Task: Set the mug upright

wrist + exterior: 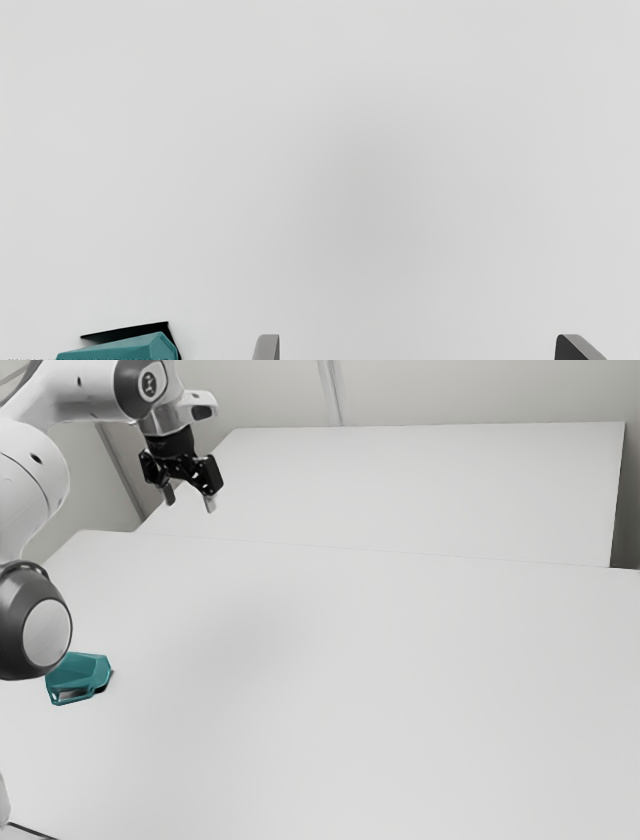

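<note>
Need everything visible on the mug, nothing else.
The mug is teal, with flat, angular facets and a smooth, slightly glossy surface, perhaps glazed or plastic. It lies on its side on the pale table, not upright, near the exterior view's left edge, and casts a dark shadow. A gap framed in teal shows at its near side; I can't tell whether that's the handle. Only the table appears to touch it; the open hand is well clear.

arm (78,392): white, rounded | joint collars (131,388): dark grey | tool (189,502): black, grey fingertips (268,348)
</note>
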### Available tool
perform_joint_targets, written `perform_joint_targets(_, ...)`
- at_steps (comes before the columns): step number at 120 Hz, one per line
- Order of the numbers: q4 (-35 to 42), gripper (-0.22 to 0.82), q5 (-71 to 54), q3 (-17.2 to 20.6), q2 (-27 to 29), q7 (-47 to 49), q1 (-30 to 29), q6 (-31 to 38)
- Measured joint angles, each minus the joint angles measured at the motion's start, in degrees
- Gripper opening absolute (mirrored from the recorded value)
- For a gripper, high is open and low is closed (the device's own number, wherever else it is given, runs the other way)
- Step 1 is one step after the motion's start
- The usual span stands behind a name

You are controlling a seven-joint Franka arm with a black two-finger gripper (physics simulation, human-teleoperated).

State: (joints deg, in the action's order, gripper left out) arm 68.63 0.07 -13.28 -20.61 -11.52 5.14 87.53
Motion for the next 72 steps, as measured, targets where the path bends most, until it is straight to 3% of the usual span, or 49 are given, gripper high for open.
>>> perform_joint_targets(23, 2.05, 0.60, -0.38, -0.52, 2.16, 0.21, 0.16, -0.17)
perform_joint_targets(43, 18.89, 0.60, -1.80, -0.22, 13.10, 0.30, -0.05, 1.86)
perform_joint_targets(55, 27.75, 0.60, -2.38, -3.71, 18.49, -0.30, -0.10, 4.56)
perform_joint_targets(72, 33.33, 0.60, -2.66, -9.94, 21.58, -2.24, -0.26, 7.94)
